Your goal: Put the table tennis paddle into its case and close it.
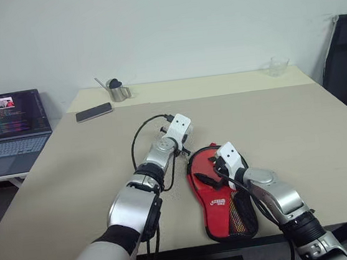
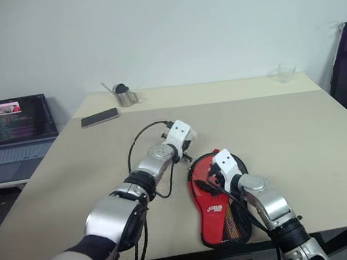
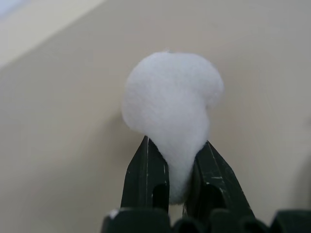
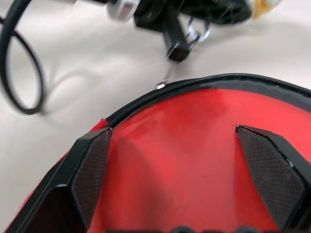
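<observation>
The case (image 1: 223, 194) lies red side up at lower centre of the left eye view, on the beige surface (image 1: 299, 128), its rounded head toward the middle of the frame and its narrow end toward the near edge. The table tennis paddle cannot be made out separately; it is probably inside the case, though the view does not settle this.

Left gripper (image 3: 177, 167): fingers (image 3: 146, 170) clenched on the white fluffy charm (image 3: 172, 114), pinching its lower stem, with the puff bulging beyond the tips. In the left eye view this gripper sits just up and left of the case's head.

Right gripper (image 4: 187, 170): fingers (image 4: 92, 165) spread wide and released, poised over the red fabric at the case's head, holding nothing.

Risks, as judged:
- The grip is on soft fluff, not the zip pull. A pull could slip off or tear the charm away before the slider travels.
- With the right fingers not pressing down, the whole case could drag across the surface instead of the zip closing.
- The left arm's black cable (image 1: 138, 140) loops near the case and could snag.

Markings: a white logo (image 1: 218, 202) is printed on the red face; its lettering is too small to read. The laptop (image 1: 11, 126) at far left shows screen text, also illegible.
</observation>
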`<action>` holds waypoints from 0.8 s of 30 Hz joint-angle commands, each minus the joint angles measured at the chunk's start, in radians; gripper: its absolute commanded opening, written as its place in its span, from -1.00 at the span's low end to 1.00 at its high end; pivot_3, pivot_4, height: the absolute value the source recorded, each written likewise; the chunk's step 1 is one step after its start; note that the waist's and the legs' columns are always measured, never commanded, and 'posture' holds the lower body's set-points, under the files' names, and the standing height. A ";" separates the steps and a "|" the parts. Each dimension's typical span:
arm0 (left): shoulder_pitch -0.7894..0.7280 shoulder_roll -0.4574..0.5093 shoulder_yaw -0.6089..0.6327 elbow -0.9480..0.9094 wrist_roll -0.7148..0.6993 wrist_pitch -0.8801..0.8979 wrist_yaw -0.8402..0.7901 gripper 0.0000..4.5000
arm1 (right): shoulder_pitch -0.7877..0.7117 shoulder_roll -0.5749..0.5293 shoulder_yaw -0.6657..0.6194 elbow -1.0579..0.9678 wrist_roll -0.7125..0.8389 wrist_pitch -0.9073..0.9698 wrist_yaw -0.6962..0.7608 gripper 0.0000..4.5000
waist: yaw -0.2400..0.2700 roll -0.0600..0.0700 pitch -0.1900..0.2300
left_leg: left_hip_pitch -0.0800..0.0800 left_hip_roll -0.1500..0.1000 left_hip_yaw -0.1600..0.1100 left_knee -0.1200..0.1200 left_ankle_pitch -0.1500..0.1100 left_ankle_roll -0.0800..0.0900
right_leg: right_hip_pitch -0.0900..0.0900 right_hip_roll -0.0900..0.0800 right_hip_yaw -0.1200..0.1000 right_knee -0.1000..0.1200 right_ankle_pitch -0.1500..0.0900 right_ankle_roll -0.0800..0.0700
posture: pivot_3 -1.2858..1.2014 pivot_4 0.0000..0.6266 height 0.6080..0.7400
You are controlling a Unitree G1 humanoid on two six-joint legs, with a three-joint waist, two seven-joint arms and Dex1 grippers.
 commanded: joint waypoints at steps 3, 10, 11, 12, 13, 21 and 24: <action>-0.091 -0.018 -0.073 0.017 0.128 -0.073 0.102 -0.94 | 0.072 -0.028 0.016 -0.099 0.019 0.088 0.027 1.00 | 0.001 0.000 0.000 | 0.000 0.000 0.000 0.000 0.000 0.000 | 0.000 0.000 0.000 0.000 0.000 0.000 | 0.03 -0.52 1.00; -0.145 -0.082 -0.155 0.037 0.254 -0.126 0.171 -0.94 | 0.152 -0.044 0.007 -0.228 0.028 0.172 0.009 1.00 | 0.002 -0.001 0.000 | 0.000 0.000 0.000 0.000 0.000 0.000 | 0.000 0.001 -0.001 0.000 0.000 0.000 | 0.03 -0.52 1.00; -0.155 -0.091 -0.161 0.038 0.266 -0.128 0.182 -0.94 | 0.164 -0.046 0.004 -0.245 0.031 0.183 0.004 1.00 | 0.003 -0.001 0.000 | -0.001 0.000 0.000 0.000 0.000 0.000 | 0.000 0.001 -0.001 0.000 0.000 0.001 | 0.03 -0.52 1.00; -0.162 -0.100 -0.165 0.040 0.276 -0.129 0.190 -0.94 | 0.174 -0.047 0.001 -0.259 0.033 0.194 -0.001 1.00 | 0.003 -0.001 0.000 | -0.001 0.000 0.000 0.000 0.000 0.000 | 0.000 0.001 -0.001 -0.001 0.000 0.001 | 0.03 -0.52 1.00; -0.168 -0.107 -0.174 0.042 0.290 -0.130 0.198 -0.94 | 0.184 -0.047 -0.001 -0.274 0.035 0.204 -0.006 1.00 | 0.003 -0.001 0.001 | -0.001 0.000 0.000 0.000 0.000 0.000 | 0.000 0.001 -0.001 -0.001 0.000 0.001 | 0.03 -0.52 1.00; -0.186 -0.147 -0.212 0.051 0.369 -0.135 0.248 -0.94 | 0.244 -0.066 0.007 -0.410 0.053 0.303 -0.050 1.00 | 0.007 -0.001 0.001 | -0.001 0.000 0.000 0.000 0.000 0.001 | 0.000 0.001 -0.001 -0.001 0.000 0.001 | 0.03 -0.52 1.00; -0.187 -0.185 -0.227 0.052 0.395 -0.146 0.255 -0.94 | 0.290 -0.066 0.004 -0.478 0.061 0.345 -0.080 1.00 | 0.019 -0.001 0.001 | -0.001 0.000 0.000 0.000 0.000 0.001 | 0.000 0.001 -0.002 -0.001 0.000 0.001 | 0.03 -0.52 1.00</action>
